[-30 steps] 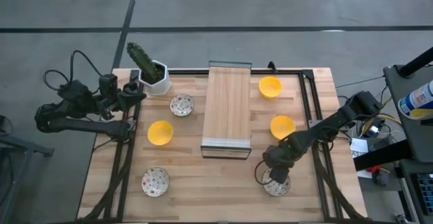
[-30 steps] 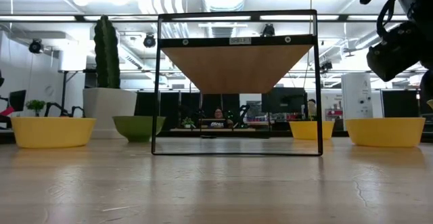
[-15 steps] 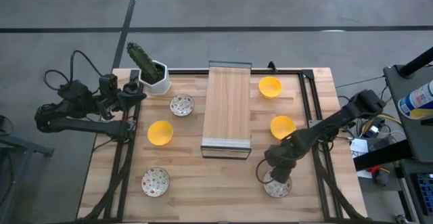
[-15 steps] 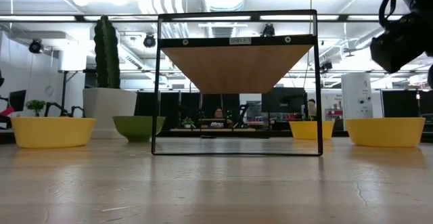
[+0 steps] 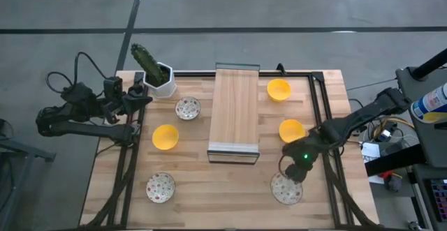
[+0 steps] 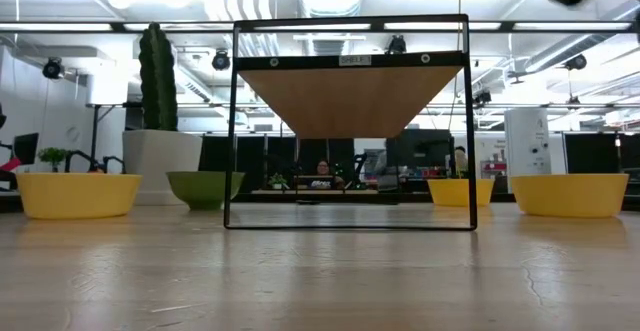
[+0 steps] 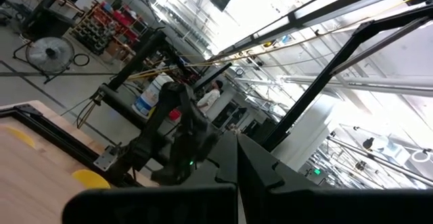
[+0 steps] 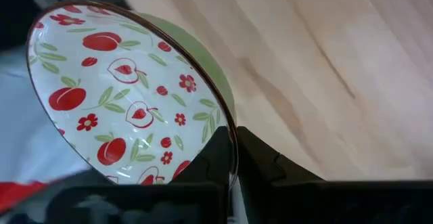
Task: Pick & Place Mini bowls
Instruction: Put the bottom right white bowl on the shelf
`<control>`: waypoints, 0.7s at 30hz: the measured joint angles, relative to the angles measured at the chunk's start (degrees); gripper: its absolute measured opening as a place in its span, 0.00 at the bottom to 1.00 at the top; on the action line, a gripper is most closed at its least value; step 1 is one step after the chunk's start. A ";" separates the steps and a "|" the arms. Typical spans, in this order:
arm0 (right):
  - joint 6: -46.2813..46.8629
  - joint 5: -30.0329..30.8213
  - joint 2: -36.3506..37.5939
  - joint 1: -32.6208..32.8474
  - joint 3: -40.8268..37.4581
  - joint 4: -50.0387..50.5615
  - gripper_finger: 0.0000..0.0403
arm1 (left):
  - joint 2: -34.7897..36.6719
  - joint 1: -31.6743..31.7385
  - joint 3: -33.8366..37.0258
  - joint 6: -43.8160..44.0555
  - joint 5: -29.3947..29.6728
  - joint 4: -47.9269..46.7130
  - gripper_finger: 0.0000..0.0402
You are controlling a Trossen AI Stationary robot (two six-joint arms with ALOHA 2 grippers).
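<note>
Right wrist view tells me most: my right hand (image 8: 231, 162) has its fingers pinched on the rim of a patterned bowl (image 8: 128, 95), the bowl tilted with bare wood behind it. From above, that hand (image 5: 299, 167) sits over the near right part of the surface (image 5: 195, 182), with the bowl (image 5: 286, 188) showing just beyond it; I judge it lifted, since the low view shows no bowl there. Two more patterned bowls lie on the left half, one near the cactus pot (image 5: 160, 75) and one at the near edge (image 5: 160, 187). A yellow bowl (image 5: 165, 137) is between them, and two yellow ones (image 5: 279, 89) sit right of the wooden shelf (image 5: 235, 112). My left hand (image 7: 237, 176) waits over the left edge, fingers pressed together.

A one-sided rim grip lets the bowl swing, so I'd move slowly, clear the nearby yellow bowl (image 5: 291, 130), and level it before lowering.
</note>
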State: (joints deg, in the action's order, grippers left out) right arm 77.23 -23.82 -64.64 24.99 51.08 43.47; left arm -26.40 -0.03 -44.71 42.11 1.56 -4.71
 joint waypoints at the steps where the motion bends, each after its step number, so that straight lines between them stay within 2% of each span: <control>1: 0.69 0.88 0.71 -0.59 1.14 0.32 0.03 | -0.09 0.00 0.00 0.02 0.00 -0.03 0.00; 9: -0.06 4.41 -0.04 -8.61 14.30 16.97 0.03 | -1.33 0.00 0.00 0.33 0.01 -0.13 0.00; 15: -7.78 4.51 -4.03 -17.16 25.33 27.91 0.03 | -2.16 0.00 0.00 0.49 -0.02 -0.12 0.00; 21: -17.62 4.51 -10.11 -26.54 35.14 33.25 0.03 | -2.64 0.00 0.00 1.54 -0.20 -0.23 0.00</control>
State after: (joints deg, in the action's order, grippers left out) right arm 59.61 -19.31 -74.76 -1.55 86.21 76.72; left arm -29.04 -0.03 -44.71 43.65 1.37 -4.94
